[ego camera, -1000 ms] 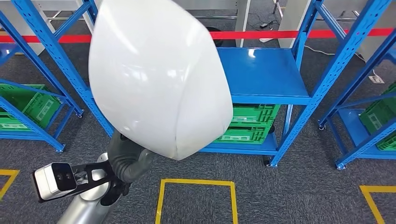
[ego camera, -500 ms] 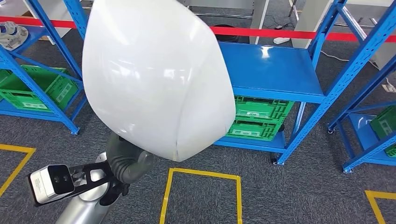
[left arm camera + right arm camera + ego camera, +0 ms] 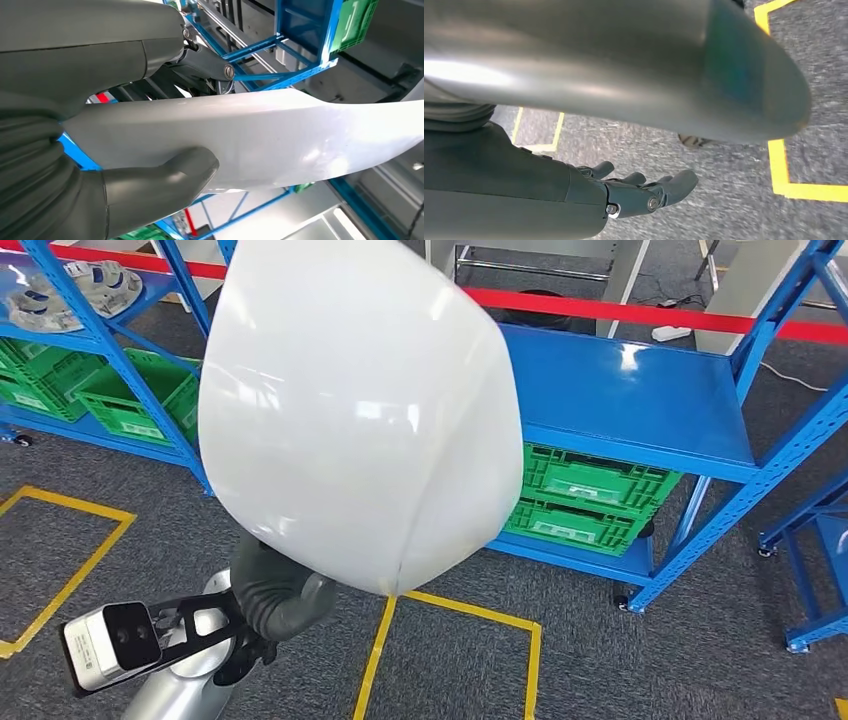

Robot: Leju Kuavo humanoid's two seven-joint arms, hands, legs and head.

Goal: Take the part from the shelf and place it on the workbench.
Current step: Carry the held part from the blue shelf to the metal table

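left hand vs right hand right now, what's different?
The left hand holds the white part, thumb on one face and fingers on the other; the right hand holds nothing, its fingers extended and apart. The left hand is raised in front of the blue shelf, while the right hand hangs over the grey carpet with its yellow tape lines. Both have the same dark grey build.
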